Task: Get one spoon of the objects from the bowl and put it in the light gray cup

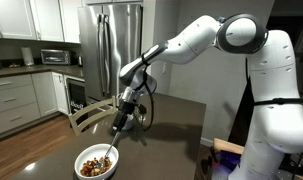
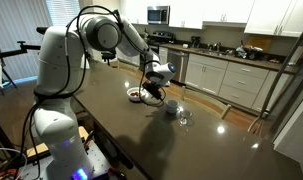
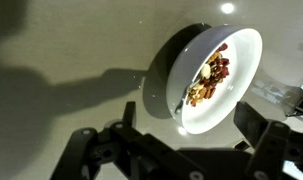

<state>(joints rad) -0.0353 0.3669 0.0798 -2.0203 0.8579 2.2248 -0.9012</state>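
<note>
The white bowl [image 1: 95, 163] sits near the table's edge with the brown and reddish objects [image 1: 91, 166] heaped in it. It also shows in the wrist view [image 3: 241, 60] with the objects [image 3: 211, 75], and in an exterior view [image 2: 139, 94]. The slim spoon [image 1: 110, 152] leans up out of the bowl towards my gripper [image 1: 119, 125]. The gripper hangs just above the bowl's rim. In the wrist view its fingers [image 3: 191, 118] stand wide apart on either side of the bowl. The light gray cup [image 2: 171, 108] stands on the table just beyond the bowl.
A tiny clear glass [image 2: 185, 118] stands next to the cup. The dark table [image 2: 141, 140] stretches wide around them. A wooden chair [image 1: 86, 115] stands at the table's side. Kitchen counters and a fridge [image 1: 106, 45] lie behind.
</note>
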